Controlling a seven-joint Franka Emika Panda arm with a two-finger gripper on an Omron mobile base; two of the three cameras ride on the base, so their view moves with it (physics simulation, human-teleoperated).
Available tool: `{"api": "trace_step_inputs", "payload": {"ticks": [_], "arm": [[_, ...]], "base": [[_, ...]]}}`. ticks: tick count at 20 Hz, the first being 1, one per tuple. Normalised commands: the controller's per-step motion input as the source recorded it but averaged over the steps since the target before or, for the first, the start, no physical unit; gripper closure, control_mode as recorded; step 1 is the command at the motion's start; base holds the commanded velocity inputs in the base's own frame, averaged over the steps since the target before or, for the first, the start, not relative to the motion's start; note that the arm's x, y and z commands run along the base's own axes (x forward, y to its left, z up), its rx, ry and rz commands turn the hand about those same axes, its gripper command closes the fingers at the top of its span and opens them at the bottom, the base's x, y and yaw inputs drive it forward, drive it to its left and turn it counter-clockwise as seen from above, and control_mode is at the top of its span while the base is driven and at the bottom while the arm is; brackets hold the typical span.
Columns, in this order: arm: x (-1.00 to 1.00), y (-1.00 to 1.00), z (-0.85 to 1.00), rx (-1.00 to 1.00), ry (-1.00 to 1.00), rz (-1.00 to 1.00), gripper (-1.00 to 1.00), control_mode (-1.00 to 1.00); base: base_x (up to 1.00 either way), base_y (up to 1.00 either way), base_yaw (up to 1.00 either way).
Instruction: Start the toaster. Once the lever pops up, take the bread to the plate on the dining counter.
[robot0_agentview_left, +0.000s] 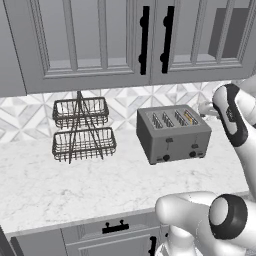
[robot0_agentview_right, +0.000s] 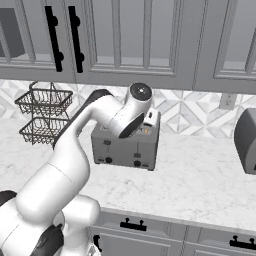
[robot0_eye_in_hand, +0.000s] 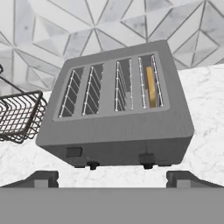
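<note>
bread (robot0_eye_in_hand: 150, 86) sat deep in rightmost slot of toaster (robot0_eye_in_hand: 118, 109), top edge showing. likely light, stiff, brittle; best pinched across flat faces near top. gripper (robot0_eye_in_hand: 111, 177) jaws spread wide, holding nothing.

A two-tier dark wire basket stand (robot0_agentview_left: 82, 131) is seen on the white marbled surface (robot0_agentview_left: 75, 190), against a backsplash of grey and white triangular tiles (robot0_eye_in_hand: 52, 30). Grey wall cabinets with black handles (robot0_agentview_left: 144, 40) are mounted above, and grey drawers (robot0_agentview_right: 150, 235) are fitted below.
</note>
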Motion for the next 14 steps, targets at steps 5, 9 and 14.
{"api": "trace_step_inputs", "payload": {"ticks": [5, 9, 14], "arm": [[0.01, 0.0, -0.05, -0.08, 0.0, 0.03, -1.0, -1.0], [0.08, 0.0, -0.17, -0.11, 0.0, 0.0, -1.0, -1.0], [0.32, 0.0, -0.13, -0.08, -0.11, 0.0, -1.0, -1.0]], "base": [[0.0, 0.0, 0.0], [0.0, 0.0, 0.0], [0.0, 0.0, 0.0]]}}
